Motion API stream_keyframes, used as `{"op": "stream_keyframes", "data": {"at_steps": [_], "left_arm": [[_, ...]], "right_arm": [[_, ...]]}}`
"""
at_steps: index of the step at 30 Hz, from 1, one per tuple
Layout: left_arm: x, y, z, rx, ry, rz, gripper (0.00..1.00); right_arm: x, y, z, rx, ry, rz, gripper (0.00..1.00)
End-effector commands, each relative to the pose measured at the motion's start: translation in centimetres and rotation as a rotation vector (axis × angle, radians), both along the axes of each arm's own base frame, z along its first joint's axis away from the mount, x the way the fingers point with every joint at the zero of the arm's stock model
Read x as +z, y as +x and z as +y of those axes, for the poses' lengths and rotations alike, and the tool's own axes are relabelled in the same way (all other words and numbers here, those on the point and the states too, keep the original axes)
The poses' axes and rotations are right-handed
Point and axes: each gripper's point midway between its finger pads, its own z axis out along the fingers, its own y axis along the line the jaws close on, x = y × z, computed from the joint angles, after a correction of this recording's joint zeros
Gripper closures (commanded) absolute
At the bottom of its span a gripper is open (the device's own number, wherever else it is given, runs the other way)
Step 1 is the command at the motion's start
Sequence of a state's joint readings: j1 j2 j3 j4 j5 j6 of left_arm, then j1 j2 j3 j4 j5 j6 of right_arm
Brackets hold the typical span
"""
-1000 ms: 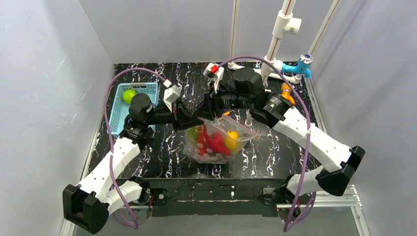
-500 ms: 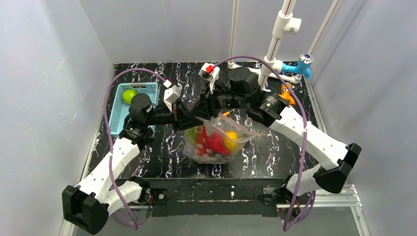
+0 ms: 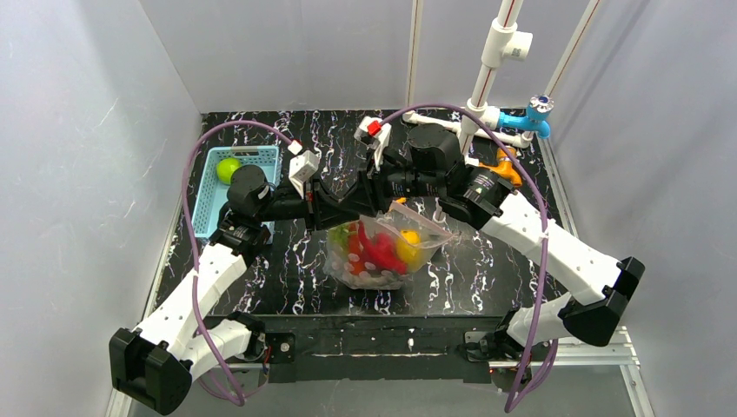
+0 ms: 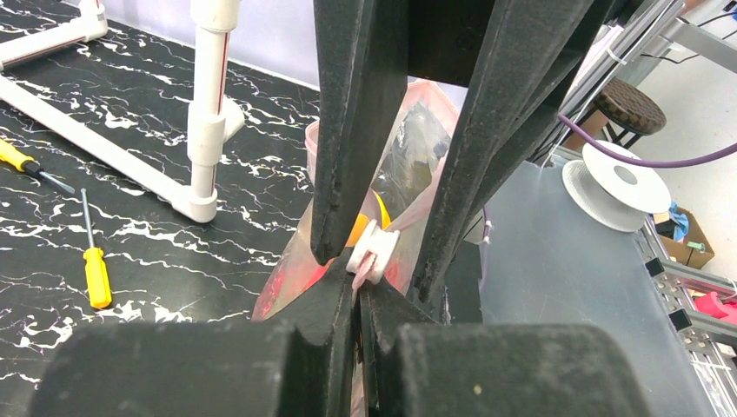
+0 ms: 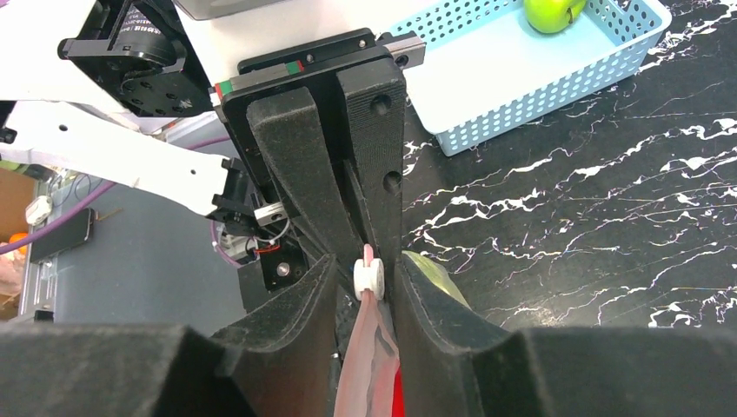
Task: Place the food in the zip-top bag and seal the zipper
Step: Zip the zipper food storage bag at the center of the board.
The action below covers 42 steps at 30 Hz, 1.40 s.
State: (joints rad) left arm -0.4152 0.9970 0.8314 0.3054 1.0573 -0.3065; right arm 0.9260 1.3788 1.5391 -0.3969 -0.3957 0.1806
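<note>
Where the two arms meet over the middle of the tabletop (image 3: 287, 278), the top view shows the left end effector (image 3: 341, 211) and the right end effector (image 3: 356, 198) tip to tip. They meet at the far left corner of the zip-top bag (image 3: 391, 265). The bag spreads from there toward the near right, with the red pepper (image 3: 378, 250) and yellow oval fruit (image 3: 408, 246) inside. The round green fruit (image 3: 228, 168) sits well apart in the blue basket (image 3: 204, 217).

From the left wrist, the left end effector is fully closed, pinching the pink zipper (image 4: 359, 280) just below its white slider (image 4: 374, 252). The right end effector's fingers (image 4: 352, 130) point in from opposite, one on each side of the slider, and the bag lies beyond them.

From the right wrist, the right end effector stands partly open astride the slider and strip. Whether its pads press on either, I cannot tell. The left end effector's fingers (image 5: 300, 165) are pressed together just beyond the slider.
</note>
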Motion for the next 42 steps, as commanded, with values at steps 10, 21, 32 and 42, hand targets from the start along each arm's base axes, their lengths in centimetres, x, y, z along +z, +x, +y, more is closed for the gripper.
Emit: {"op": "stream_keyframes", "data": {"at_steps": [10, 21, 32, 42], "left_arm": [[2.4, -0.7, 0.2, 0.003, -0.033, -0.082, 1.00], [1.8, 0.4, 0.7, 0.095, -0.005, -0.087, 1.00], [1.5, 0.9, 1.3, 0.127, 0.013, -0.115, 1.00], [0.8, 3.4, 3.3, 0.316, 0.086, -0.145, 1.00]], "right_arm": [[1.5, 0.1, 0.0, -0.007, 0.038, -0.053, 0.95], [0.0, 0.9, -3.4, -0.100, -0.027, -0.137, 0.99], [-0.6, 0.0, -8.5, -0.115, -0.055, -0.168, 0.99], [-1.8, -1.4, -13.3, -0.190, -0.089, -0.209, 0.99]]}}
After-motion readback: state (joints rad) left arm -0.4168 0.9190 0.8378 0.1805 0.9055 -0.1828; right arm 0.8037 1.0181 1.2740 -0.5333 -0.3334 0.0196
